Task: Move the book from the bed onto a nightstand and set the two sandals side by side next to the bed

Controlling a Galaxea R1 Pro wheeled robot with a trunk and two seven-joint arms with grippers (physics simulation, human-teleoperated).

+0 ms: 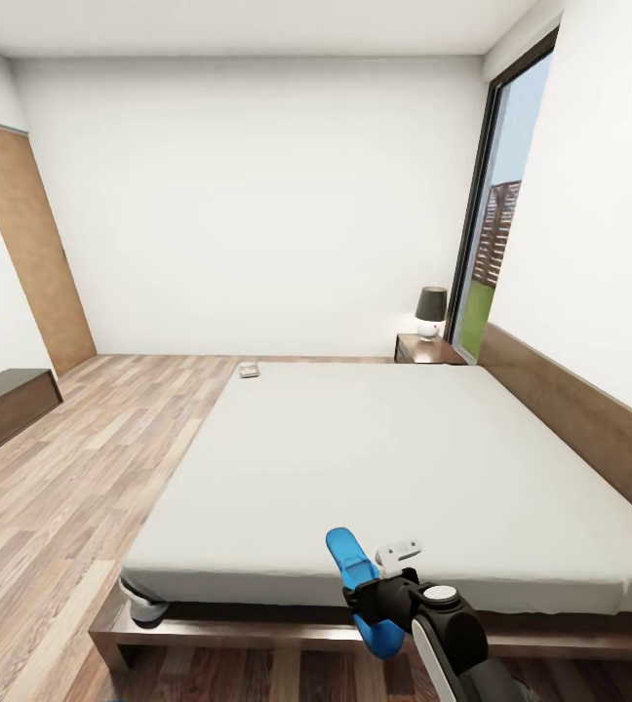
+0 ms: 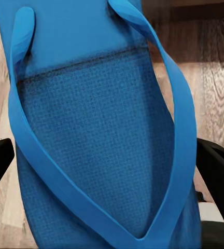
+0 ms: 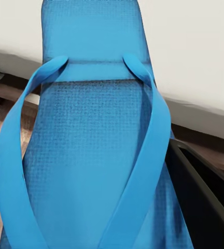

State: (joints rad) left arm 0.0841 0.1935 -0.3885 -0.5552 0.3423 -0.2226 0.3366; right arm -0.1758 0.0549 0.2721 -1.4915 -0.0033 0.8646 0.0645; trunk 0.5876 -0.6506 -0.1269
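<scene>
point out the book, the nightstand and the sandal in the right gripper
book [image 1: 249, 370]: head view, its cover, at the bed's far corner
nightstand [image 1: 423, 348]: head view, its top, below the lamp
sandal [image 3: 88, 155]: right wrist view, middle of its sole

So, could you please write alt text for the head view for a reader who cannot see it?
The right gripper holds a blue sandal at the foot of a large bed with a pale mattress. A small book lies at the bed's far left corner. A dark nightstand carrying a lamp stands beyond, beside a tall window.
</scene>
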